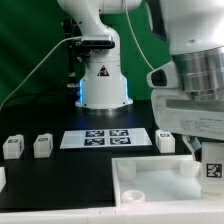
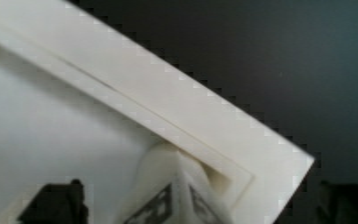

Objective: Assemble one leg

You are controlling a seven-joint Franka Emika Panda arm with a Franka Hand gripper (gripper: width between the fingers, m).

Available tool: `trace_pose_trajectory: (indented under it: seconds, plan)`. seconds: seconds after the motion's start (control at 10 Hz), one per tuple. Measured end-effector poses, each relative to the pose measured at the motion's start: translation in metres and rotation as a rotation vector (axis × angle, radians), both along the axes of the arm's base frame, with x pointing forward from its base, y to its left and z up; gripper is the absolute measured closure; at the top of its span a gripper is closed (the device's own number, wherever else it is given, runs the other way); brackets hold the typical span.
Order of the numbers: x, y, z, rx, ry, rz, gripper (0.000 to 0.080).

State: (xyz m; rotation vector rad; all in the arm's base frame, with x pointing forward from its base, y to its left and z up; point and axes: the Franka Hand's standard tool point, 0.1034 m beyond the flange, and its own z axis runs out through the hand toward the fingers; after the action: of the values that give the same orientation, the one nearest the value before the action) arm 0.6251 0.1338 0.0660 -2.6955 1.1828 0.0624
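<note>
The leg (image 1: 213,166) is a small white cuboid block with a black-and-white square tag on the face turned toward the exterior camera. It sits well off the marker board (image 1: 107,137), toward the exterior view's right and nearer that camera. In the wrist view the leg (image 2: 163,200) shows only in part, its tag blurred. A second leg (image 1: 166,141) rests just beside the marker board's right end. A third leg (image 1: 42,146) and a fourth leg (image 1: 12,146) rest side by side beyond its left end.

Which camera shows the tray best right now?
Exterior view: the tray shows much of its rim and floor, cut off at the frame's edge. Wrist view shows only one rim corner, close and blurred.
</note>
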Motion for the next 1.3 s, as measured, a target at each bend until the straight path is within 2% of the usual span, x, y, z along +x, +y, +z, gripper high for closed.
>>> trace_pose_trajectory:
  seconds: [0.2,0.4,0.5,0.6,0.7,0.8,0.9,1.1,1.3]
  plan:
    - [0.0,-0.003,-0.001,-0.016,-0.047,0.24,0.015]
    - [0.002,-0.009,-0.002,-0.085,-0.107,0.637,0.015]
    - [0.002,-0.009,-0.002,-0.086,-0.111,0.664,0.015]
    - [0.002,-0.007,-0.002,-0.079,-0.102,0.604,0.0268]
    - [0.002,-0.008,-0.002,-0.079,-0.103,0.609,0.0268]
    - [0.002,-0.009,-0.002,-0.079,-0.095,0.564,0.0405]
    - [0.001,-0.014,-0.004,-0.078,-0.065,0.407,0.0508]
    - [0.0,-0.015,-0.005,-0.07,-0.026,0.182,0.0521]
    - [0.002,-0.015,-0.007,-0.042,0.033,-0.118,0.0528]
